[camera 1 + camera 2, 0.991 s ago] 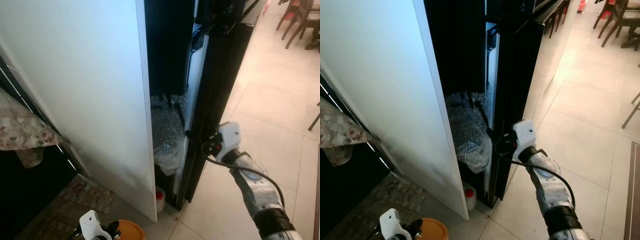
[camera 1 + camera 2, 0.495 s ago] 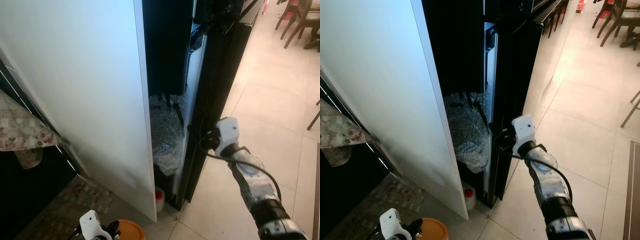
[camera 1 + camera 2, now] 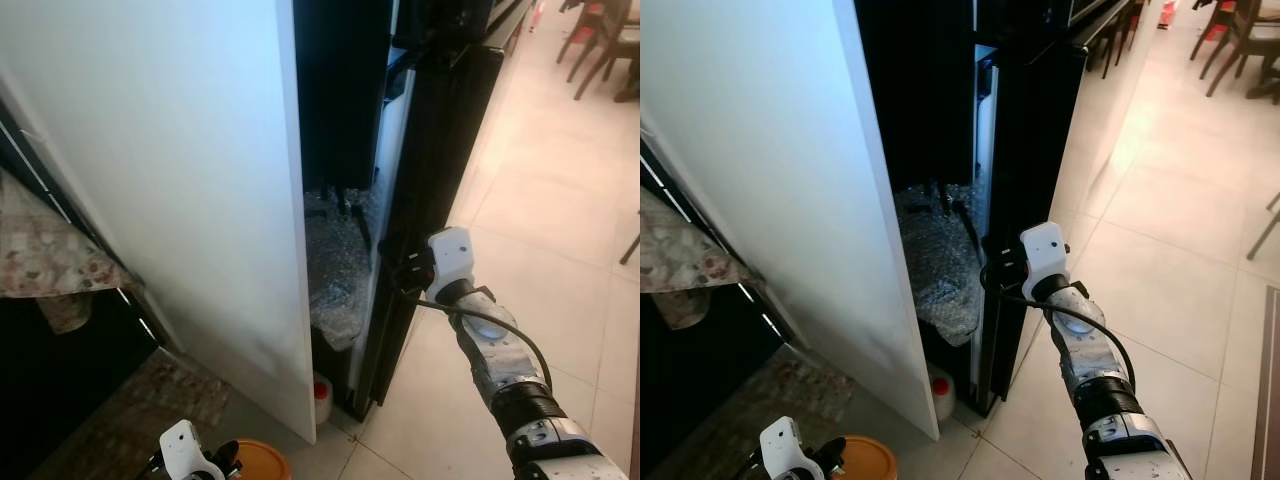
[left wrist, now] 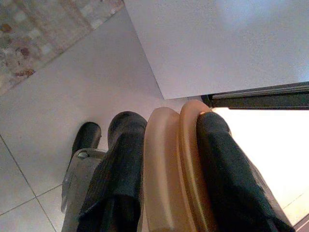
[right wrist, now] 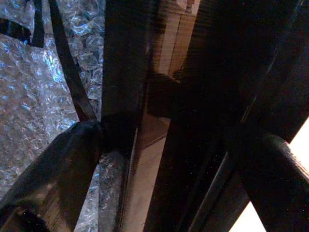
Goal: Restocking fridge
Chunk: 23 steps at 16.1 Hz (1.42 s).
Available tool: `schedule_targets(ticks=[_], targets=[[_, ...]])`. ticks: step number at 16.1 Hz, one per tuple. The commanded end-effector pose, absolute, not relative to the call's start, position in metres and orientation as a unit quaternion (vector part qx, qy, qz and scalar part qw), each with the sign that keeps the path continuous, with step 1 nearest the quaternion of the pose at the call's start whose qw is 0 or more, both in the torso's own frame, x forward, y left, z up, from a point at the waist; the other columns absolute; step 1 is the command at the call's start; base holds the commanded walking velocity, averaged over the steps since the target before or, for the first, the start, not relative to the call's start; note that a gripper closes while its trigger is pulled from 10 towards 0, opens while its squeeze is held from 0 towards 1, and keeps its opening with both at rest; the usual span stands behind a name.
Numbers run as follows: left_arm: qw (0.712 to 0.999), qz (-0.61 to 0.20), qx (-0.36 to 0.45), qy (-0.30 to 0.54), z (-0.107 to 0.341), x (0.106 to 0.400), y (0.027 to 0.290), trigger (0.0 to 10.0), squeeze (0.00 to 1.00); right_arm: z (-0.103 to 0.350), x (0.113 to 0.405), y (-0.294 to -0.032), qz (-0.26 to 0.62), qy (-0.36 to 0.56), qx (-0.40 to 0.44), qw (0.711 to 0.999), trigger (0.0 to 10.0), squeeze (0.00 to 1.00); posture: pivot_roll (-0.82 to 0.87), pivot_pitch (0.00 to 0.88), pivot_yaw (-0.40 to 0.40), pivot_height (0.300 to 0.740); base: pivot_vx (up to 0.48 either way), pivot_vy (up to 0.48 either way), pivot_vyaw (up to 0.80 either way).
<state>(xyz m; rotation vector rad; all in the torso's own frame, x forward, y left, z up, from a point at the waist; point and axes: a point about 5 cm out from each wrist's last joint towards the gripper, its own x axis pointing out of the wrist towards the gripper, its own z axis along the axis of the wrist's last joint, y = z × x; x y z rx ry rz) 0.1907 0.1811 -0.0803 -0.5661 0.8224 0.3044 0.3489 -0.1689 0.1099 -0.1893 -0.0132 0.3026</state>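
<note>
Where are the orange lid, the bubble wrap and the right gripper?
Orange lid [image 4: 171, 169], left wrist view, its rim.
Bubble wrap [image 3: 935, 270], right eye view, its middle.
Right gripper [image 3: 992, 275], right eye view, at the black door's edge.

Right arm [image 3: 495, 355], lower right of frame: silver metal segments, black ribbed collar lower down, white plastic wrist housing [image 3: 449, 263] at the end, thin black cable looped from housing along the forearm. Right gripper [image 3: 992, 275]: black, dark ribbed finger pads [image 5: 58, 169] seen up close in wrist view. Left gripper [image 3: 222, 462], bottom edge left of centre: white rounded housing with small dark hole, black fingers [image 4: 123, 169], ribbed, grey metal bracket beside them.
</note>
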Motion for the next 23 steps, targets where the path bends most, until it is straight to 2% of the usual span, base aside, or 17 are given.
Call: schedule_targets(ticks=[1, 5, 7, 9, 11, 13, 15, 18, 23], targets=[[0.867, 0.145, -0.260, 0.399, -0.081, 0.188, 0.182, 10.0, 0.00, 0.119, 0.351, -0.198, 0.072, -0.021, -0.096, 0.993, 10.0, 0.00, -0.10, 0.015, 0.041, 0.740, 0.000, 0.000, 0.00], [0.866, 0.146, -0.258, 0.402, -0.083, 0.186, 0.182, 10.0, 0.00, 0.109, 0.337, -0.227, -0.007, -0.015, -0.113, 0.993, 10.0, 0.00, -0.10, 0.020, 0.041, 0.740, 0.000, 0.000, 0.00], [0.866, 0.146, -0.257, 0.404, -0.084, 0.184, 0.182, 10.0, 0.00, 0.099, 0.319, -0.250, -0.068, -0.002, -0.128, 0.989, 10.0, 0.00, -0.11, 0.021, 0.040, 0.740, 0.000, 0.000, 0.00], [0.865, 0.145, -0.257, 0.406, -0.084, 0.183, 0.182, 10.0, 0.00, 0.094, 0.310, -0.259, -0.087, 0.004, -0.137, 0.987, 10.0, 0.00, -0.11, 0.021, 0.040, 0.740, 0.000, 0.000, 0.00], [0.865, 0.144, -0.256, 0.408, -0.084, 0.182, 0.182, 10.0, 0.00, 0.086, 0.286, -0.289, -0.169, 0.019, -0.158, 0.973, 10.0, 0.00, -0.11, 0.018, 0.037, 0.740, 0.000, 0.000, 0.00], [0.865, 0.144, -0.256, 0.408, -0.084, 0.182, 0.182, 10.0, 0.00, 0.083, 0.276, -0.300, -0.199, 0.027, -0.174, 0.964, 10.0, 0.00, -0.11, 0.017, 0.036, 0.740, 0.000, 0.000, 0.00], [0.865, 0.144, -0.255, 0.407, -0.084, 0.183, 0.182, 10.0, 0.00, 0.071, 0.253, -0.316, -0.259, 0.060, -0.180, 0.947, 10.0, 0.00, -0.12, 0.010, 0.037, 0.740, 0.000, 0.000, 0.00], [0.866, 0.142, -0.253, 0.408, -0.084, 0.183, 0.183, 10.0, 0.00, 0.059, 0.235, -0.321, -0.300, 0.081, -0.176, 0.934, 10.0, 0.00, -0.12, 0.006, 0.039, 0.740, 0.000, 0.000, 0.00], [0.867, 0.141, -0.251, 0.408, -0.084, 0.183, 0.183, 10.0, 0.00, 0.030, 0.221, -0.305, -0.309, 0.136, -0.125, 0.933, 10.0, 0.00, -0.12, 0.005, 0.041, 0.740, 0.000, 0.000, 0.00]])
